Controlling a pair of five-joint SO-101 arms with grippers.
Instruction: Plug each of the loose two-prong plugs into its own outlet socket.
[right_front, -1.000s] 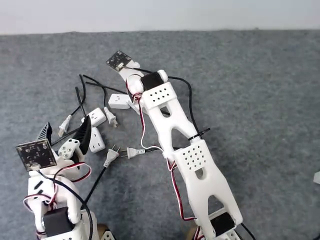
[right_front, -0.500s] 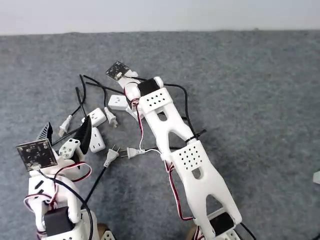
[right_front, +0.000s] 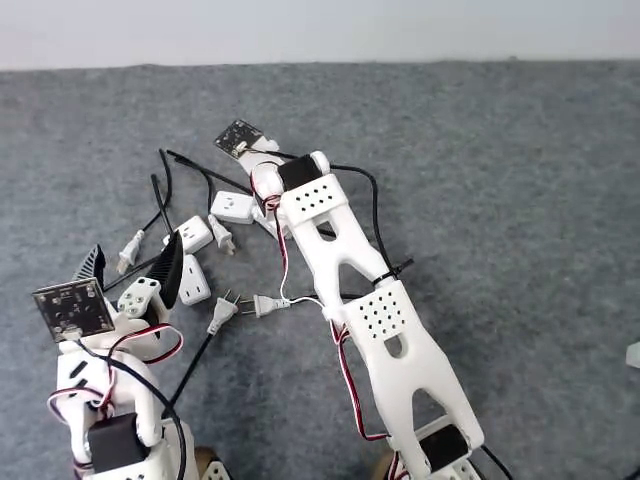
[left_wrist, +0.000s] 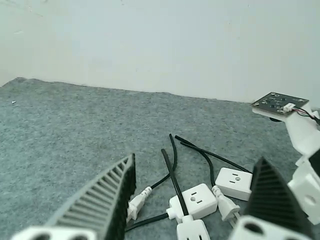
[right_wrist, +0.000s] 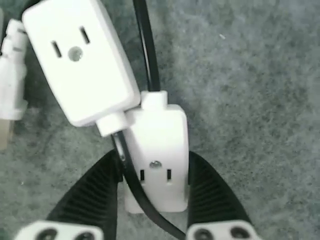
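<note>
the outlet socket (right_wrist: 156, 147) lies flat on the grey bench (right_front: 520, 200), with a black cable (right_wrist: 131, 186) crossing its face and a second socket (right_wrist: 80, 65) touching its cable end. the right hand (right_wrist: 155, 162) stands against both flanks, apparently clamped on it. the left hand (left_wrist: 196, 167) rests well apart, fingers wide. step in hand, as judged: securing the socket. next, a loose plug (right_front: 222, 312) needs fetching and its prongs aligning with the slots.

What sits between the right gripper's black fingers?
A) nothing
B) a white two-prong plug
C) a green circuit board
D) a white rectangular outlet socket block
D: in the right wrist view, the right gripper has a finger on each side of a white rectangular outlet socket block, with a black cable crossing it.
</note>
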